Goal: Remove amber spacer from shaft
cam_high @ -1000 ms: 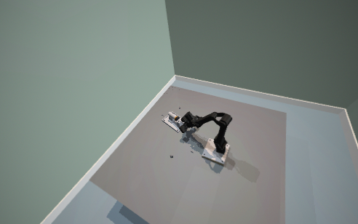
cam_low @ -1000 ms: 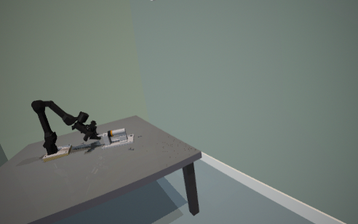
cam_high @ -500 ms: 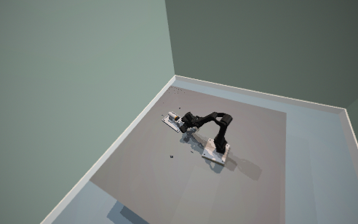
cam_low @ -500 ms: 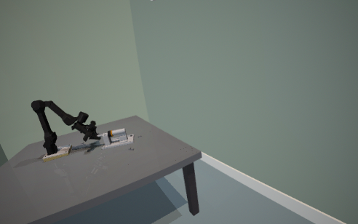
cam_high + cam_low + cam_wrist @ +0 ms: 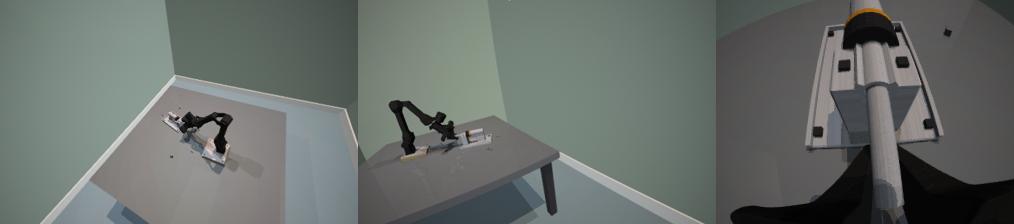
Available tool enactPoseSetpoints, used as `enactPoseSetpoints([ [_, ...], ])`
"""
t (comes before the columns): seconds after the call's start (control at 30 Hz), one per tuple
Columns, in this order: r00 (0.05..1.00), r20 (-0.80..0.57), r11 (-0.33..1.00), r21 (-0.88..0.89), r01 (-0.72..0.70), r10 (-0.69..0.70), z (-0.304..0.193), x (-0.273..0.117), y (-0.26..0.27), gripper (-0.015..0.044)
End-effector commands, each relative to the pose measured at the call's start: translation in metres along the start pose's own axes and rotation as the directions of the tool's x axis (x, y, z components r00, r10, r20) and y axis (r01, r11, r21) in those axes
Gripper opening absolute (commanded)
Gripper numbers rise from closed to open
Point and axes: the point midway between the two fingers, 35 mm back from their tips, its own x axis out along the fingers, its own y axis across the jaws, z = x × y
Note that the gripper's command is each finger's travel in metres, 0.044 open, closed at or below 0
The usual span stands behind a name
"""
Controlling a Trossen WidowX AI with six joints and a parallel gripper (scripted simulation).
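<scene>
Wrist view shows me the jaws closed on the near end of the pale shaft [image 5: 883, 135], which lies in the channel of a near block [image 5: 847, 80] on the white tray [image 5: 810, 137] [image 5: 476, 144] [image 5: 171, 124]. Past that block, inside the tray's outline, a black ring [image 5: 871, 31] and the amber spacer [image 5: 871, 12] [image 5: 468, 133] sit side by side around the shaft's line, up off the counter [image 5: 233, 189] [image 5: 503, 164]. Exterior view puts the spacer against the white housing [image 5: 476, 133].

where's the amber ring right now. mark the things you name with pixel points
In the wrist view, the thin amber ring [image 5: 177, 118] [image 5: 468, 133] [image 5: 870, 10] is at the top, just beyond the black collar [image 5: 870, 29], between it and the white cylinder.
</scene>
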Motion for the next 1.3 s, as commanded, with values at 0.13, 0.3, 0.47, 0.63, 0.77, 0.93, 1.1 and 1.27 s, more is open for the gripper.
enactPoseSetpoints([
  [0.13,1.000,-0.001,1.000,0.001,0.003,-0.003,-0.0011,-0.0009,-0.0005,0.0000],
  [0.3,1.000,-0.001,1.000,0.001,0.003,-0.003,-0.0015,-0.0013,-0.0005,0.0000],
  [0.47,1.000,-0.001,1.000,0.001,0.003,-0.003,-0.0020,-0.0018,-0.0005,0.0000],
  [0.63,1.000,-0.001,1.000,0.001,0.003,-0.003,-0.0025,-0.0022,-0.0005,0.0000],
  [0.77,1.000,-0.001,1.000,0.001,0.003,-0.003,-0.0028,-0.0026,-0.0005,0.0000],
  [0.93,1.000,-0.001,1.000,0.001,0.003,-0.003,-0.0033,-0.0030,-0.0005,0.0000],
  [1.1,1.000,-0.001,1.000,0.001,0.003,-0.003,-0.0038,-0.0035,-0.0005,0.0000],
  [1.27,1.000,-0.001,1.000,0.001,0.003,-0.003,-0.0043,-0.0039,-0.0005,0.0000],
])
